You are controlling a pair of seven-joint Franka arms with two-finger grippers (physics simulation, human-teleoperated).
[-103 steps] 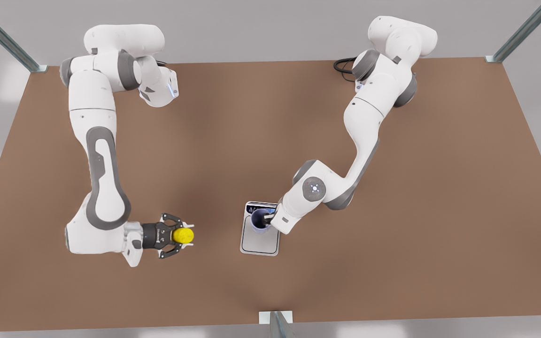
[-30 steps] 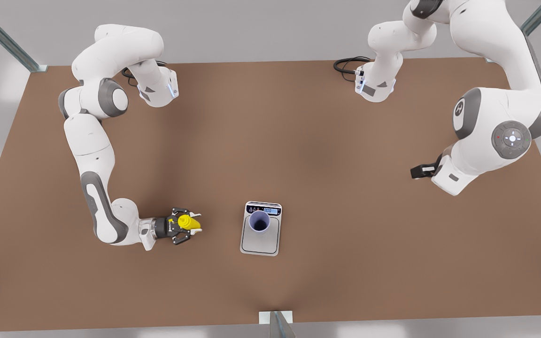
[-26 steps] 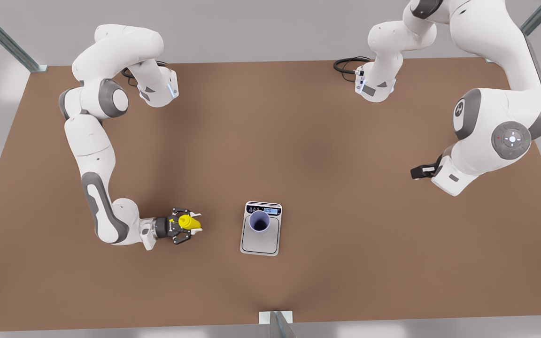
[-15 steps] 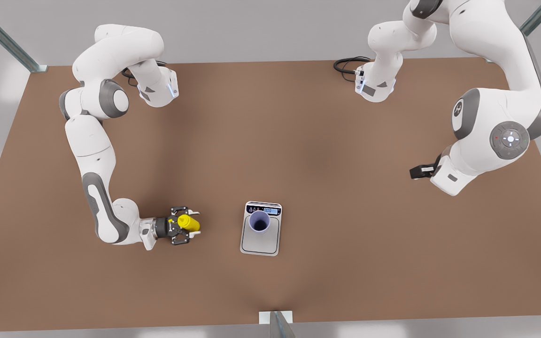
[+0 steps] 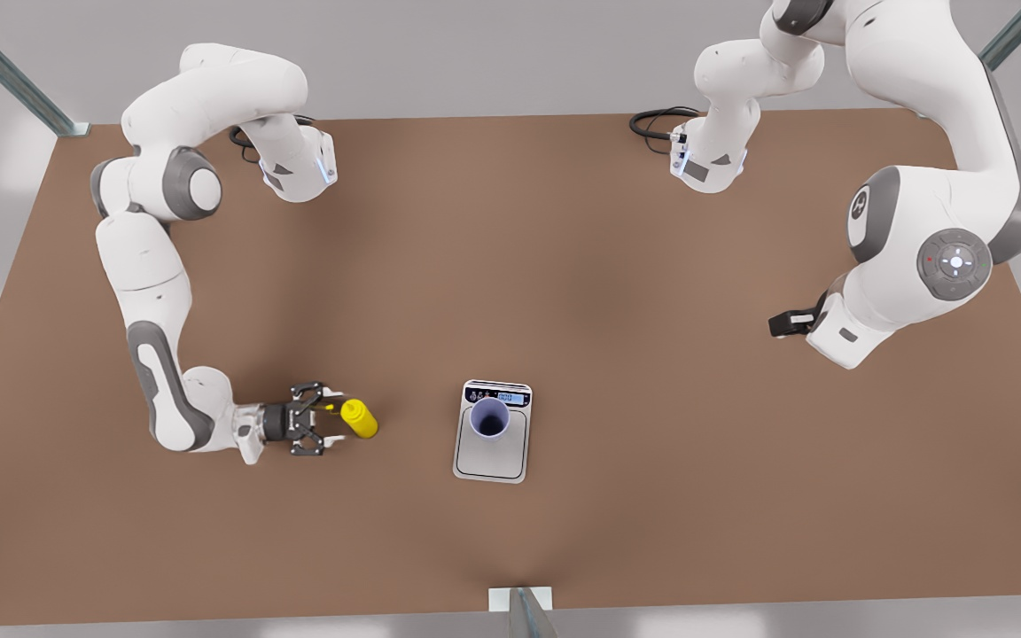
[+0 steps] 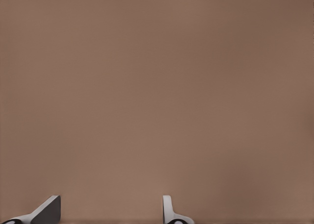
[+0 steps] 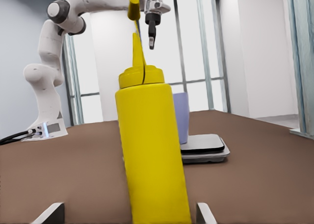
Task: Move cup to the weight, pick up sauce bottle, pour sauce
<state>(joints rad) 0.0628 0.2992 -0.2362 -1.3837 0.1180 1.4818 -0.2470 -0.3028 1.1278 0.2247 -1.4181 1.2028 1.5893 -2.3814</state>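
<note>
Standing sauce bottle [image 5: 360,418] fronting spread right gripper [image 5: 320,420], cup [image 5: 489,417] on weight [image 5: 491,456], left gripper [image 6: 112,211] spread, waiting above table [image 5: 652,496].

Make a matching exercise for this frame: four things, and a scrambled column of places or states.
Things:
1. cup
2. sauce bottle
3. right hand
4. left hand

Places or states:
A. open, low at the front view's left, facing the yellow container
B. open, over bare table at the front view's right
C. standing on the weight
D. standing on the table, not gripped

Pairs: 1-C, 2-D, 3-A, 4-B
</note>
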